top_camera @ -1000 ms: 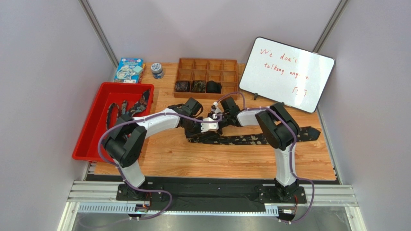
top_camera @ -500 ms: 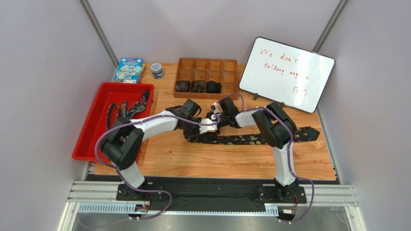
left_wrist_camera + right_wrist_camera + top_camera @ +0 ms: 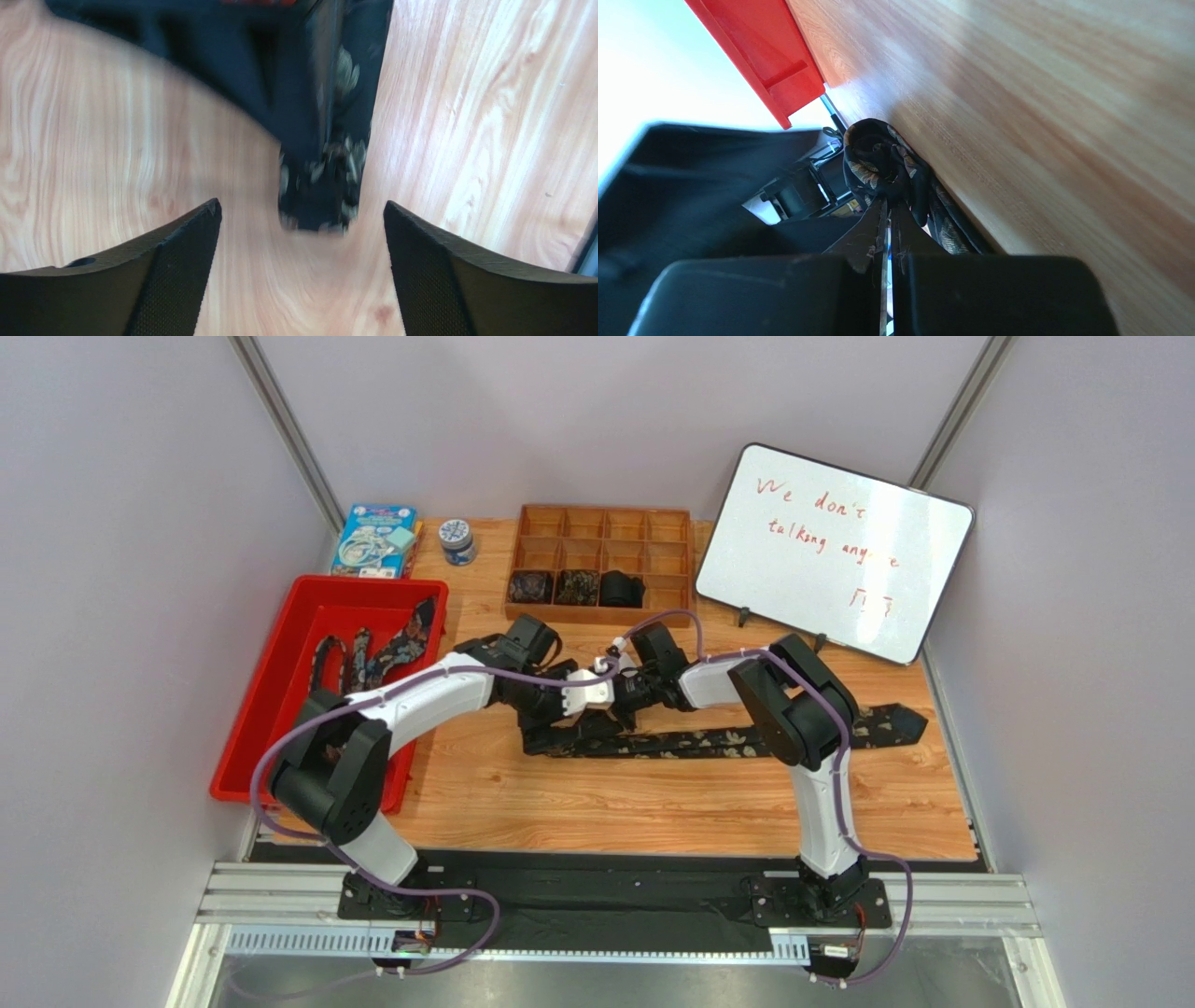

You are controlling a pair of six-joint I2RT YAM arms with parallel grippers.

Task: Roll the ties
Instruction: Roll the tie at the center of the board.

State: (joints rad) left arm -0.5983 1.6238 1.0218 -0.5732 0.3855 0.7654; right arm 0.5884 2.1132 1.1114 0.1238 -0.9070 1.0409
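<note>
On the pale wooden tabletop (image 3: 631, 805), the long dark floral-speckled necktie (image 3: 730, 742) stretches from the centre out to the right. Over the last second my left arm has swung leftward, and my left claw (image 3: 300, 210) now stands spread wide astride the tie's end. My right claw (image 3: 887, 210) is clenched on the small started coil (image 3: 878, 157), so I judge the rolling barely begun.

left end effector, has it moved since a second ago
Yes. In the top view the left end effector has shifted left, toward the red tray. It is open over the near end of the tie.
</note>
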